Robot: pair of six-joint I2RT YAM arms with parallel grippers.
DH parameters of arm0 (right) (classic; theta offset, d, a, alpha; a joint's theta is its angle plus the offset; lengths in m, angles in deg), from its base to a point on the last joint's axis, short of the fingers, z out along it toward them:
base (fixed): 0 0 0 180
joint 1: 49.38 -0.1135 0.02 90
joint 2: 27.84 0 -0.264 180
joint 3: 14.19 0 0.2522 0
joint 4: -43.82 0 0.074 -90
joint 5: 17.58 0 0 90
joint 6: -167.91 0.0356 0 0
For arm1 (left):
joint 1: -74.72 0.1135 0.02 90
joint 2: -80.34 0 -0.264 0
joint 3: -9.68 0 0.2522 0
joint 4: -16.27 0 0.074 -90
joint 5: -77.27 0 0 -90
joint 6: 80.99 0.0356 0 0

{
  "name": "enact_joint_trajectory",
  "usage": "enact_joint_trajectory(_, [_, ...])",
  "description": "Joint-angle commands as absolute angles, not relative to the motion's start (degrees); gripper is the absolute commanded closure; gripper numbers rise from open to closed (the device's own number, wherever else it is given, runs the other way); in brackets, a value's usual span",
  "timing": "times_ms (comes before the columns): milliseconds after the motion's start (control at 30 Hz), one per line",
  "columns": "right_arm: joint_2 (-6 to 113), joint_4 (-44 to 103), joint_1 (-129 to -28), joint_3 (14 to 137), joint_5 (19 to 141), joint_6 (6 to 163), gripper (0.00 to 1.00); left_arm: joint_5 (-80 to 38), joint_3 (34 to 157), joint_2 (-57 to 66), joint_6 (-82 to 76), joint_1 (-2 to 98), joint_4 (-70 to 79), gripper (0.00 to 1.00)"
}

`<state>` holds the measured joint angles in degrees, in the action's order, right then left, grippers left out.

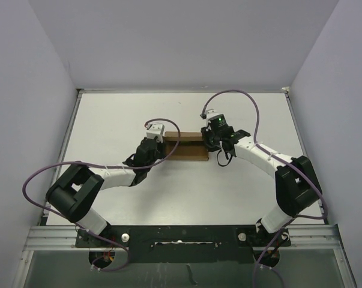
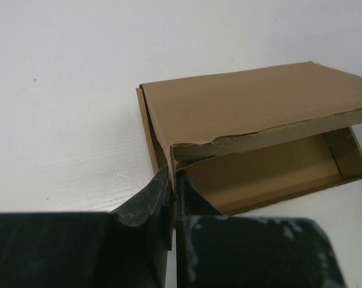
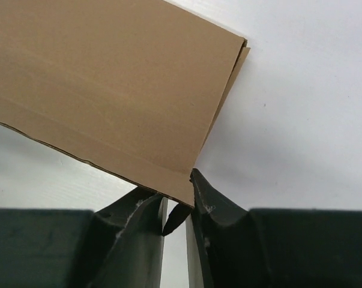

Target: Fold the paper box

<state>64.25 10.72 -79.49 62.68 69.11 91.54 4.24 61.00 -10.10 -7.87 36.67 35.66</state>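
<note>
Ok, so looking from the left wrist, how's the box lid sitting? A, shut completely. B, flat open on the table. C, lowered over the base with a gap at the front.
C: the paper box has its lid down over the base, yet a front gap shows the inside.

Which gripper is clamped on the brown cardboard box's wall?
The left gripper: its jaws are shut on a corner wall of the brown cardboard box. The right gripper has jaws slightly apart at the lid's corner.
</note>
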Motion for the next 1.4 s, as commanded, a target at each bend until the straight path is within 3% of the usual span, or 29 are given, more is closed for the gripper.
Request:
enact_joint_trajectory(0, [60.14,16.83,-81.93,61.98,74.88,87.97,0.80,-4.18,59.07,-6.83,-6.89,33.38,43.09,1.00])
enact_joint_trajectory(100, [59.26,16.88,-81.94,61.27,74.80,86.21,0.75,-3.21,58.43,-6.94,-6.14,32.81,43.65,1.00])
enact_joint_trajectory(400, [54.61,16.01,-81.65,57.14,75.44,78.90,0.41,0.55,57.85,-7.01,-5.76,32.27,43.72,1.00])
enact_joint_trajectory(667, [53.69,12.67,-78.44,55.14,80.69,77.08,0.24,1.88,58.24,-7.23,-5.31,31.77,43.65,1.00])
enact_joint_trajectory(1000, [56.08,8.04,-73.57,55.47,87.18,75.33,0.16,2.27,58.71,-7.15,-4.83,31.54,43.36,1.00])
enact_joint_trajectory(1367, [45.38,-0.89,-69.68,53.60,105.34,50.93,0.06,1.20,58.07,-7.21,-4.51,31.51,43.65,0.97])
